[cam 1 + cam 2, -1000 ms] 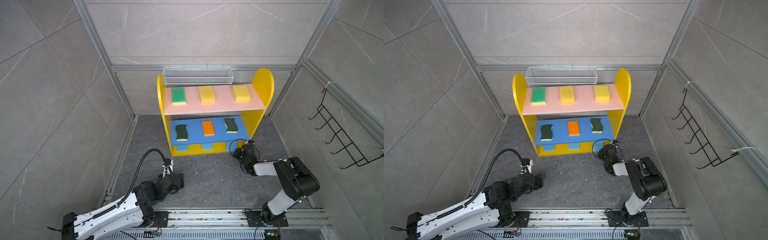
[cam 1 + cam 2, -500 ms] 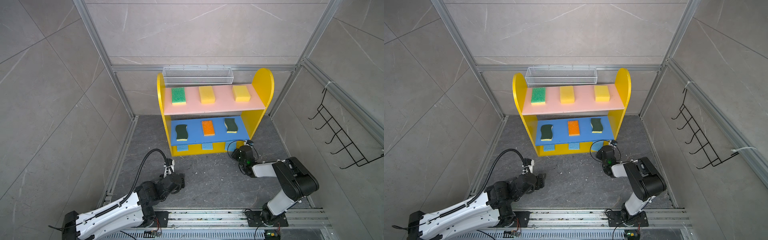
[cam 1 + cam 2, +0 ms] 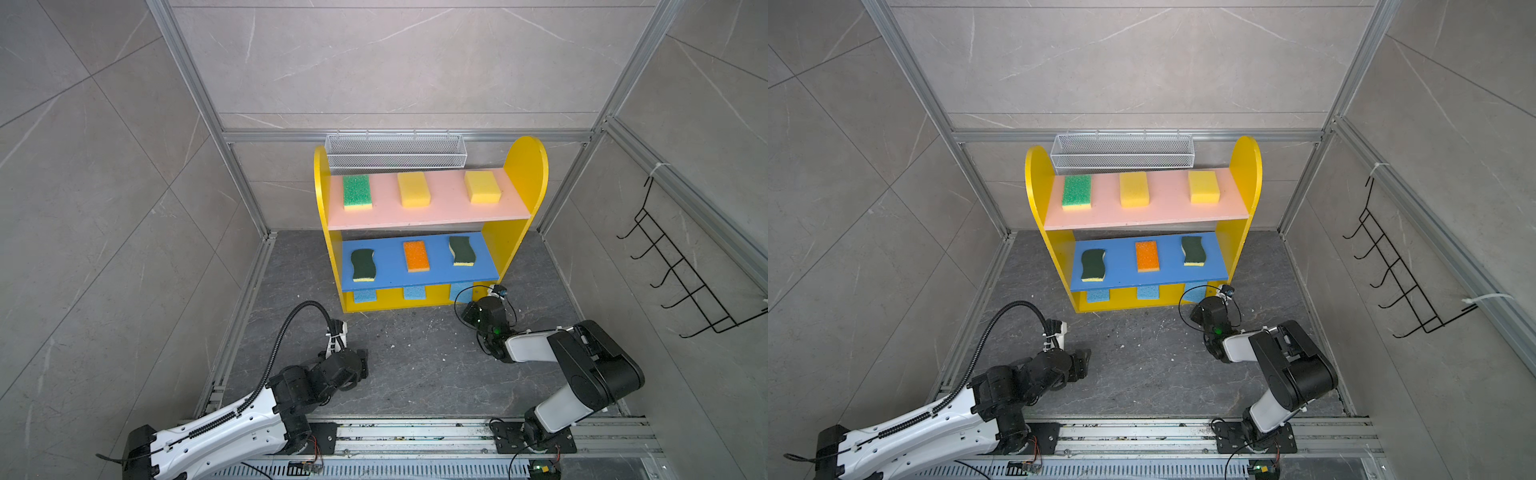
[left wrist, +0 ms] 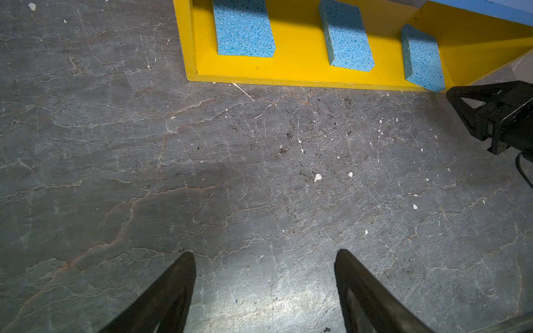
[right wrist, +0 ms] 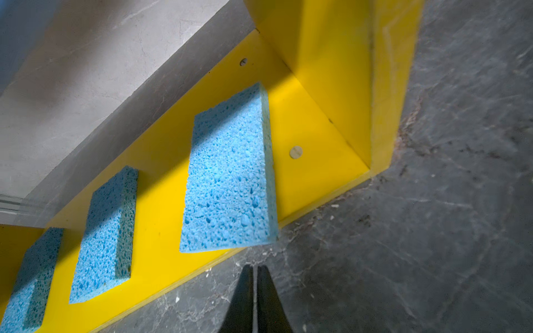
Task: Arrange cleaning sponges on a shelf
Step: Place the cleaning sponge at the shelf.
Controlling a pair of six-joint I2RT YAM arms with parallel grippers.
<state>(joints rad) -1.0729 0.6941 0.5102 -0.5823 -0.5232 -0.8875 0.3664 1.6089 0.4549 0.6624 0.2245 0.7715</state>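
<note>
Grey-tiled enclosure, dark stone surface point(image 3: 415, 365).

Both top views: shelf point(image 3: 525, 166) at the back wall. Pink board holds green-topped sponge point(image 3: 356, 190) and two yellow sponges point(image 3: 413, 189). Blue board holds orange sponge point(image 3: 416, 255) between dark-green wavy sponges point(image 3: 363, 264).

Left wrist: left claw point(image 4: 264, 253) spread over bare surface. Three light-blue sponges point(image 4: 346, 34) lie on the yellow base.

Right wrist: right claw point(image 5: 255, 269) pressed together, empty, just before the end sponge.

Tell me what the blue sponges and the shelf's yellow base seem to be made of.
Blue sponges: soft open-cell foam, probably cellulose, matte; irregular pores cover every visible face.
Yellow base: probably painted wood or fibreboard, smooth with a slight sheen; flat rigid panels meet at square corners, with a screw head and a round cap showing.
</note>
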